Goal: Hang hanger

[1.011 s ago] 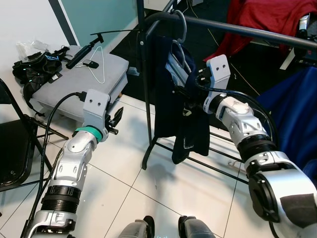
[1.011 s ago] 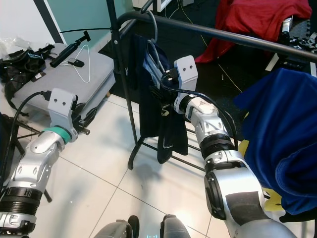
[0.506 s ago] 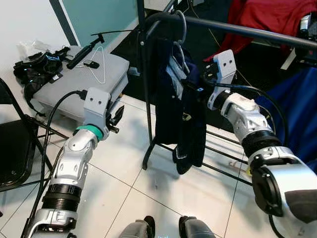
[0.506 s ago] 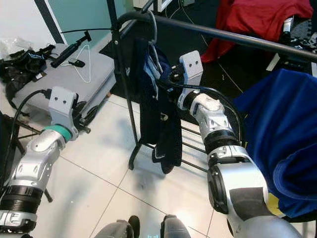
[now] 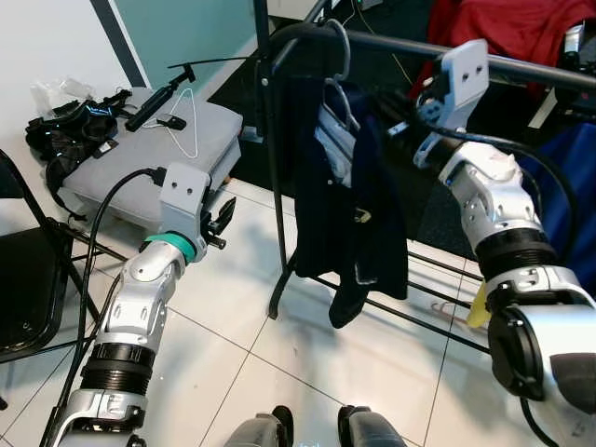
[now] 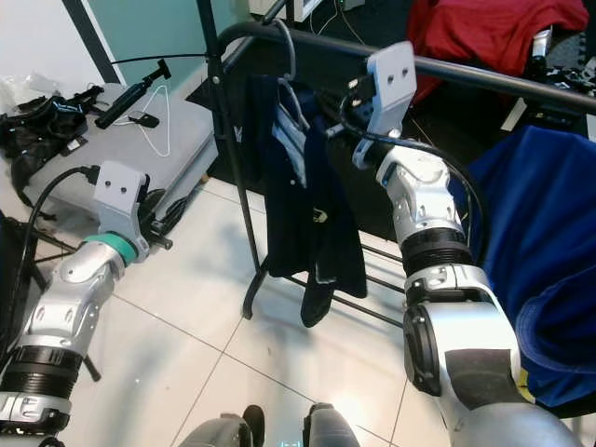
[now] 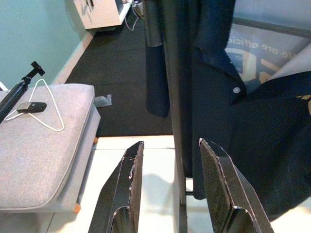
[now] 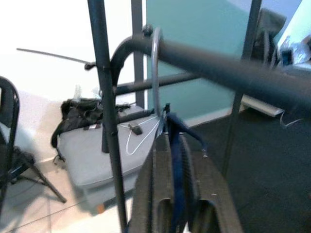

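Lifted the right arm since a second ago, from low beside the dark top (image 5: pixel 358 214) up to the height of the black rail (image 5: pixel 521 67). Swung the top out a little to the right along the way. Now reaches across with the elbow bent and the wrist high, with the right gripper (image 8: pixel 176 160) just beside the neck of the hanger (image 5: pixel 347 56). Cannot tell whether that claw grips the hanger or has let go; sees the blue collar straight ahead in the right wrist view.

Finds the hanger on the rail, right at the bend where the rail curves down into the post (image 5: pixel 270 168). Looks like thin shiny metal, with a round hook over the bar. Hangs the soft, floppy navy top from it, with a small gold mark on the chest.

Holds the left arm low and bent, pointing the left gripper (image 7: pixel 167 145) at the post. Shows two long flat black fingers (image 7: pixel 127 184) spread wide apart with nothing between them.

Has open white tiles (image 5: pixel 233 307) under and in front of the rack. Sits close to a puffy grey cushion (image 5: pixel 140 168) on the left, with a thin white wire hanger (image 5: pixel 191 126) lying on it. Stands near a black chair (image 5: pixel 28 279) further left. Crowds against a big blue cloth (image 6: pixel 549 242) on the right side.
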Robot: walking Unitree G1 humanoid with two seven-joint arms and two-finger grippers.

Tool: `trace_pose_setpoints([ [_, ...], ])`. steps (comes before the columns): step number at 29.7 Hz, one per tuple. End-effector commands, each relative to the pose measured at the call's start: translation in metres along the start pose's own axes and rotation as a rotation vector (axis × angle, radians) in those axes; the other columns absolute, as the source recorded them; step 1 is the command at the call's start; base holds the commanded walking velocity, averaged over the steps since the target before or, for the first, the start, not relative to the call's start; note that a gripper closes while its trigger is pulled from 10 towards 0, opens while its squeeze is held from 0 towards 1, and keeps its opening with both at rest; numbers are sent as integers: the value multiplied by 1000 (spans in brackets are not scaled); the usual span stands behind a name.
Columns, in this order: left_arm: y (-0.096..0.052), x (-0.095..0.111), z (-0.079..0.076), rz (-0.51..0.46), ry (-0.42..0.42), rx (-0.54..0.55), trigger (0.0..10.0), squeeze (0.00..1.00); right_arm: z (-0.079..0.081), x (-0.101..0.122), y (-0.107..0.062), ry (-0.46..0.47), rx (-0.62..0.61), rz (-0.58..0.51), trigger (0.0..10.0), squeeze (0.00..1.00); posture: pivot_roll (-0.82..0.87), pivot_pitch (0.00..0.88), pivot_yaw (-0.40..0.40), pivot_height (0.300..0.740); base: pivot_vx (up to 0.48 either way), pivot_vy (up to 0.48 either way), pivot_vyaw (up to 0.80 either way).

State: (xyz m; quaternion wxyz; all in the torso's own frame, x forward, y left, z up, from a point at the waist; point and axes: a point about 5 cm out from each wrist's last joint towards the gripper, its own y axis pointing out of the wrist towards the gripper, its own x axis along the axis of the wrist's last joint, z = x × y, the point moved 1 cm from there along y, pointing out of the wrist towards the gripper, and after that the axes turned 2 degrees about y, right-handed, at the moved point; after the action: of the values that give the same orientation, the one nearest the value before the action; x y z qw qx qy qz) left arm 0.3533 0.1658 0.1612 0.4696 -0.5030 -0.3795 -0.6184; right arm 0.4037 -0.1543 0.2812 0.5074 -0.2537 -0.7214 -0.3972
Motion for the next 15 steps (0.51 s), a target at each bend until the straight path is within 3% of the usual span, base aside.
trace_pose_setpoints([
  [1,0,-6,-1,20,-9,-6,10000,0,0,4,0,-8,1,-20,0,0,-93,63,137,740,0,0,0],
  [10,2,-5,-1,21,-8,-13,10000,0,5,9,2,-51,28,-38,0,0,-97,61,145,740,0,0,0],
  [11,2,-5,-1,21,-8,-15,10000,0,8,4,2,-54,47,-13,1529,0,-98,61,146,740,0,0,0],
  [13,2,-5,-1,21,-8,-15,10000,0,8,4,2,-54,47,-13,1529,0,-98,61,146,740,0,0,0],
  [14,2,-5,-2,21,-7,-16,10000,0,12,-8,-1,-49,55,22,10000,1000,-91,63,148,740,0,0,0],
  [15,2,-5,-2,21,-7,-16,10000,0,12,-8,-1,-49,55,22,10000,1000,-91,63,148,740,0,0,0],
])
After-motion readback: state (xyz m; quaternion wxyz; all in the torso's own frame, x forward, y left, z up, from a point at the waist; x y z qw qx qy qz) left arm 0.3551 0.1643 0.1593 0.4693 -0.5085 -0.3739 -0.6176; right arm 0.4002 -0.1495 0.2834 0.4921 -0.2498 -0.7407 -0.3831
